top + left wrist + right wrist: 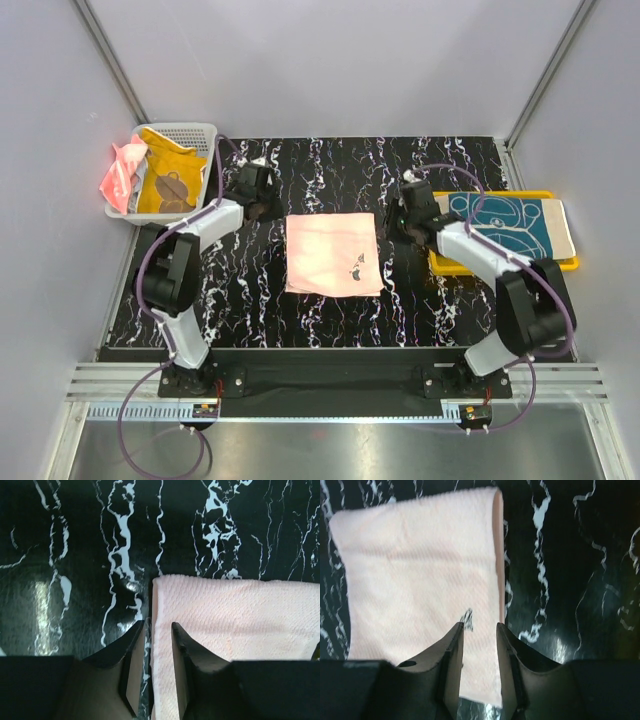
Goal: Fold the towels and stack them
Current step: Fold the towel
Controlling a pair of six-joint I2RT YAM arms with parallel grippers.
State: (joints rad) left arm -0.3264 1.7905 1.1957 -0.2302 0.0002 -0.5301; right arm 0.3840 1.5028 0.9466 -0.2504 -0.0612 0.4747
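Left hand (pixel 156 630) hangs over the left edge of the pale peach towel (pixel 333 253), fingers slightly parted and holding nothing. The right hand (pixel 479 629) is parted likewise over its right edge. This towel lies flat and square mid-tabletop (pixel 250 300), waffle-textured, with a small dark motif near one corner. A teal-and-cream towel (pixel 510 225) lies on the yellow tray (pixel 450 266).

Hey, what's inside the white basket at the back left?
An orange-yellow towel with a brown bear fills the basket; a coral pink towel hangs over its left rim. Anything beneath them is covered.
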